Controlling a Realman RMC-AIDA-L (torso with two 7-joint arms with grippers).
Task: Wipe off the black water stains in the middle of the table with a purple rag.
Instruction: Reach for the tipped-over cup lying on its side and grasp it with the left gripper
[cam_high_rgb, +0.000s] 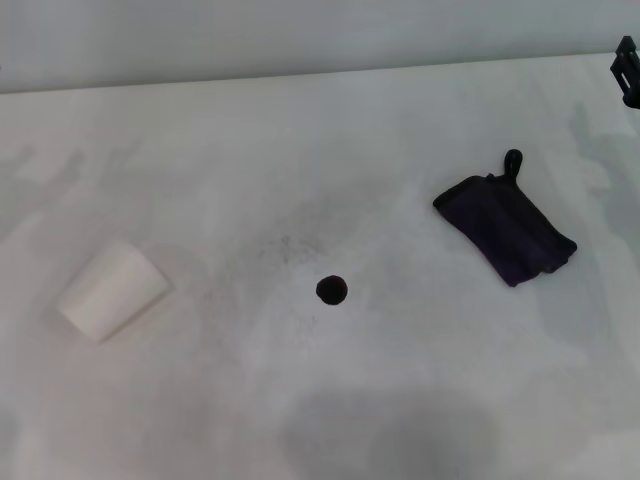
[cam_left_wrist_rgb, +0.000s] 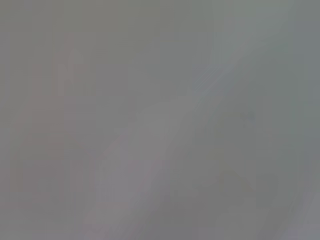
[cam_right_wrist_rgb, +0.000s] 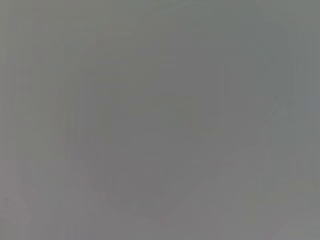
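On my left a white paper cup (cam_high_rgb: 113, 288) lies on its side on the table (cam_high_rgb: 300, 130). In the middle I see the black water stains (cam_high_rgb: 332, 290), one small round blot. To the right lies the purple rag (cam_high_rgb: 505, 228), folded. The right gripper (cam_high_rgb: 627, 70) peeks in at the far right edge; I cannot tell its state.

Folded purple rag (cam_high_rgb: 507, 229) flat on white table (cam_high_rgb: 300, 140), black blot (cam_high_rgb: 332, 290) mid-table
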